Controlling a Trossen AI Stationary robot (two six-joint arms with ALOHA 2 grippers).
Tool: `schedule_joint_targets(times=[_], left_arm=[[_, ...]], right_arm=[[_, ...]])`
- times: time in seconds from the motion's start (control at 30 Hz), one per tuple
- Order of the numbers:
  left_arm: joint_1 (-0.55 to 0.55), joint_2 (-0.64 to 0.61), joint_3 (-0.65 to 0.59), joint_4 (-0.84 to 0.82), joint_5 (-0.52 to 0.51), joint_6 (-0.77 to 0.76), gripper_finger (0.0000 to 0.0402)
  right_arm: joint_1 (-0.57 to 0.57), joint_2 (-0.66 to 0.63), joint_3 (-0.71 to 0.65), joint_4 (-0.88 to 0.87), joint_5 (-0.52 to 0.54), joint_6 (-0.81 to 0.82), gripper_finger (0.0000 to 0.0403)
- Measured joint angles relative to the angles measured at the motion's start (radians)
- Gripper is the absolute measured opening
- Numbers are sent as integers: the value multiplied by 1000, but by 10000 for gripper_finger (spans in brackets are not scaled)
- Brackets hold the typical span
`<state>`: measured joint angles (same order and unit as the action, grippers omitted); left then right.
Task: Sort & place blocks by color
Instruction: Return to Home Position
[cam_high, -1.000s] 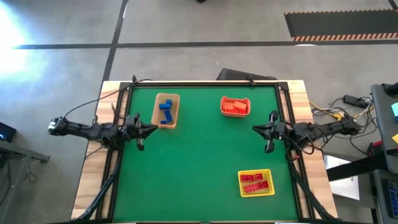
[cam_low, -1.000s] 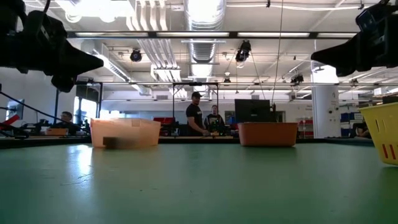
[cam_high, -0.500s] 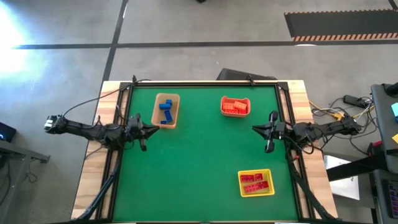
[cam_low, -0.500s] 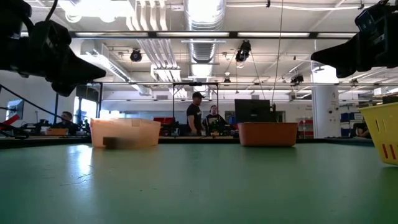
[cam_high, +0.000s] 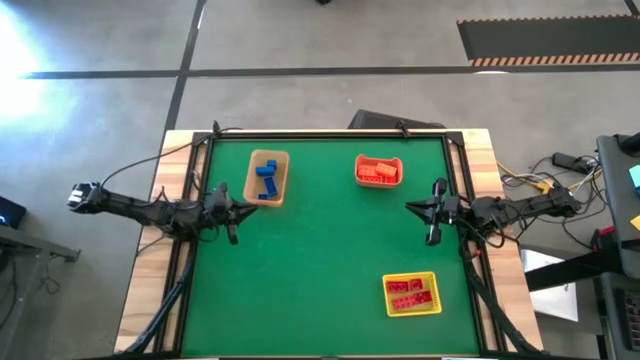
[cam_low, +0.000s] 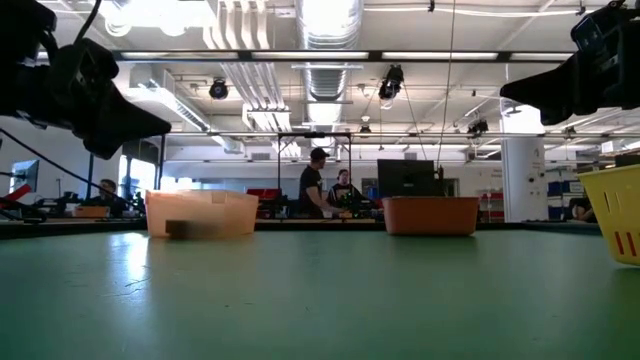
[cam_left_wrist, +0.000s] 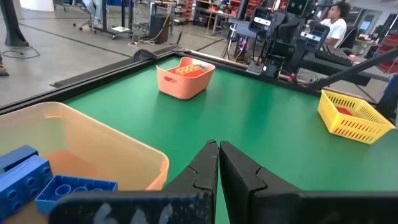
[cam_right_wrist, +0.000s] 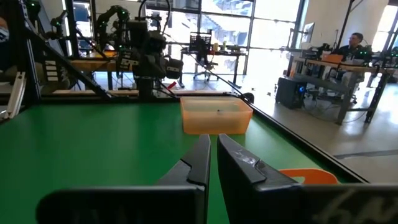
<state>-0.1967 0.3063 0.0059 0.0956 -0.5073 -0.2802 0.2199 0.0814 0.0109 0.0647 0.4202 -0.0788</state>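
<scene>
- Sorting is judged complete: no block is seen loose on the green surface (cam_high: 320, 250) from above.
- Blue blocks (cam_high: 266, 180) are gathered in the tan bin (cam_high: 268, 154) at the back left. Orange blocks (cam_high: 379, 173) are held in the orange bin (cam_high: 359, 170) at the back right. Red blocks (cam_high: 410, 295) are kept in the yellow bin (cam_high: 412, 277) at the front right.
- The left arm (cam_high: 170, 210) is stretched in over the left edge, with its tip just beside the tan bin. The left jaws are shown clenched on nothing in the wrist view, their tips pressed together.
- The right arm (cam_high: 490, 210) is held over the right edge, between the orange and yellow bins. The right jaws are likewise shown pressed together and empty.
- Both arms are seen raised clear of the surface in the low view.
- Only the parking of the arms is judged to be left; no further block is seen waiting to be picked.
- People are visible in the room behind, well apart from the bins.
</scene>
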Motion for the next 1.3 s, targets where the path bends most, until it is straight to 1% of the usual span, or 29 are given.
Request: schedule_joint_targets(times=[0.57, 1.3], left_arm=[[0, 46, 0, 1, 1, 0, 0], [0, 60, 0, 0, 1, 0, 0]], right_arm=[[0, 0, 0, 0, 0, 0, 18], [0, 0, 0, 0, 0, 0, 18]])
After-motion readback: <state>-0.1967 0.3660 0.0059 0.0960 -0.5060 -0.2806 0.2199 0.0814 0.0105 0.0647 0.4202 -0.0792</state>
